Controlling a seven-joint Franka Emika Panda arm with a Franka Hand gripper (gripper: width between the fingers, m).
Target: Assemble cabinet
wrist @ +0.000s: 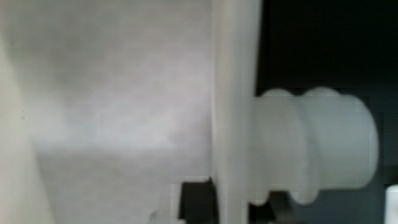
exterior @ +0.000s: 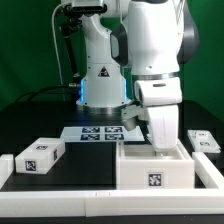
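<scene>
On the table [exterior: 35, 125] sit one cabinet body [exterior: 150, 170], two loose blocks [exterior: 38, 155] [exterior: 205, 141]; pincer [exterior: 160, 140] state unclear.

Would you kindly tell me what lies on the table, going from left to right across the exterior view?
small tagged block → marker board → cabinet body → second small block
</scene>
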